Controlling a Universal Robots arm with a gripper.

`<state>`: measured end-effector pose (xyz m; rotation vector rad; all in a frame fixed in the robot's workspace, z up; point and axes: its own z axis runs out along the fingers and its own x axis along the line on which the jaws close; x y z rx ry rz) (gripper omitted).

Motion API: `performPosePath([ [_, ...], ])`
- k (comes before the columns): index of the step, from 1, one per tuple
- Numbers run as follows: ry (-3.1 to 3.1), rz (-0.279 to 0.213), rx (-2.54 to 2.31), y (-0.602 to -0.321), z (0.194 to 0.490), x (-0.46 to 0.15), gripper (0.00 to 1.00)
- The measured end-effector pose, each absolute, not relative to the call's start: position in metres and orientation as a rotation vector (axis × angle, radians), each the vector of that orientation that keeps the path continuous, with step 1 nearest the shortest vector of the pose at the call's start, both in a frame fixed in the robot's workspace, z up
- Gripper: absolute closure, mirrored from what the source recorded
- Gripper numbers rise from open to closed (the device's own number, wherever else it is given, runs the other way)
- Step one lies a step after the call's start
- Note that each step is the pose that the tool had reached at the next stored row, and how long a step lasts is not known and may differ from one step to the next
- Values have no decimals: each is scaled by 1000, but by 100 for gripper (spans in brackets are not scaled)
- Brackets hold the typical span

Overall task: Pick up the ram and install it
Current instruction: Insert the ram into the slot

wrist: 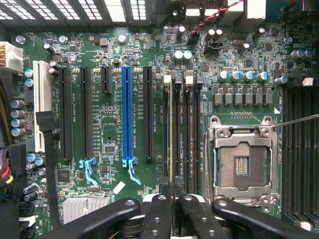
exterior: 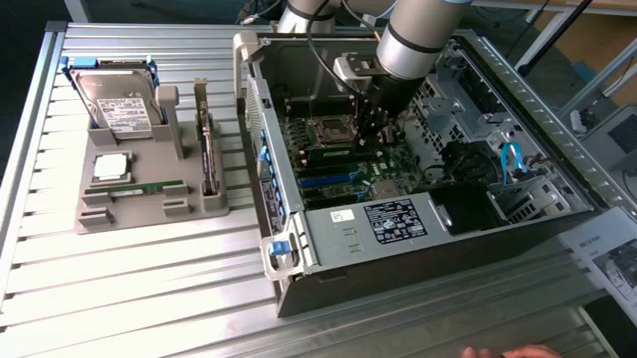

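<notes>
My gripper (exterior: pixel 377 136) reaches down into the open computer case (exterior: pixel 557 224), over the motherboard (exterior: pixel 344 160) beside the processor socket (exterior: pixel 332 131). In the wrist view the ram (wrist: pixel 171 134) shows edge-on as a thin yellow-green strip. It runs along the memory slots (wrist: pixel 192 129) next to the empty processor socket (wrist: pixel 241 162). The gripper (wrist: pixel 173 198) is shut on the strip's near end, one black finger (wrist: pixel 158 206) on each side. Whether the ram is seated in a slot or just above it I cannot tell.
A grey holder (exterior: pixel 149 212) on the exterior view's left carries a hard drive (exterior: pixel 119 104), a square silver processor chip (exterior: pixel 110 167), another green stick (exterior: pixel 134 187) and a dark expansion card (exterior: pixel 206 145). Blue cables (exterior: pixel 512 160) lie in the case. A hand (exterior: pixel 508 352) rests at the table's near edge.
</notes>
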<state>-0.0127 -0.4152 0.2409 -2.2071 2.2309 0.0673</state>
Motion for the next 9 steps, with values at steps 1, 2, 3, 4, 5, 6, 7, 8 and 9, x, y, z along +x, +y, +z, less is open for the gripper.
performPosePath([
  [1, 2231, 67, -2207, -415, 241, -13, 88],
  [2, 2231, 67, -2207, -415, 241, -13, 88],
  [3, 2231, 67, -2207, -415, 241, -13, 88],
  [4, 2230, 66, -2207, -415, 241, -13, 88],
  [5, 2230, 66, -2207, -415, 241, -14, 88],
  [6, 2230, 66, -2207, -415, 241, -14, 88],
  [7, 2230, 66, -2207, -415, 241, -14, 88],
  [8, 2230, 66, -2207, -415, 241, -14, 88],
  [9, 2230, 66, -2207, -415, 241, -14, 88],
])
